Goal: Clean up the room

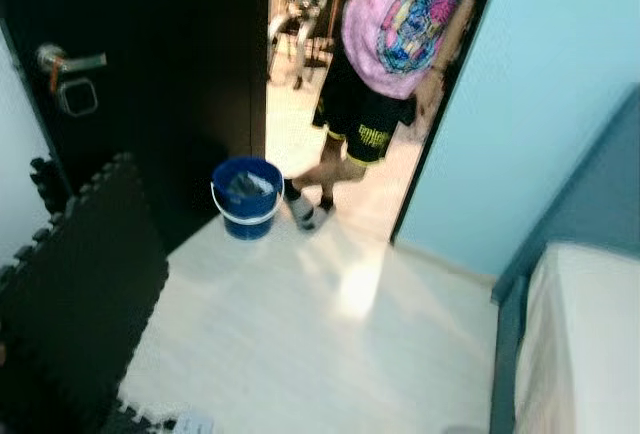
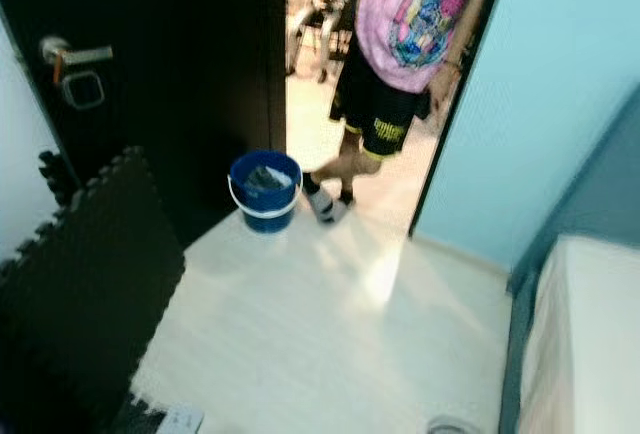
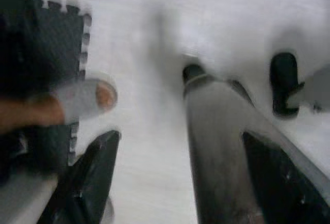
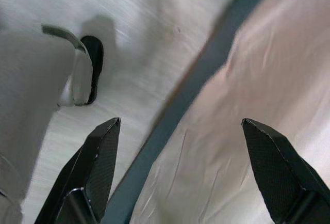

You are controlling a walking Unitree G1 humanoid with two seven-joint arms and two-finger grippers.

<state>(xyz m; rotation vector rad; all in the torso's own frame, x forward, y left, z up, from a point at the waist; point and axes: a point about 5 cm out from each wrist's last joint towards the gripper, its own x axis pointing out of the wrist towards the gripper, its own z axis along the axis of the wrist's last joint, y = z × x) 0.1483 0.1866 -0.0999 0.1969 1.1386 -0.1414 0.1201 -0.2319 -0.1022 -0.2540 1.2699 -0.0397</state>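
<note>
A blue bucket (image 1: 246,198) with a white handle stands on the pale floor beside the dark open door (image 1: 150,64); some crumpled grey stuff lies inside it. My left gripper (image 3: 179,136) hangs open over the floor, nothing between its fingers (image 3: 95,167), beside my own grey leg (image 3: 216,131). My right gripper (image 4: 180,123) is open too, hanging over the edge of the bed (image 4: 268,79), with nothing in it.
A person in a pink shirt (image 1: 410,24) stands in the doorway behind the bucket. Black foam mats (image 1: 80,284) lean at the left. The bed's blue frame (image 1: 505,324) runs along the right. A foot in a grey slipper (image 3: 85,100) rests by the mat.
</note>
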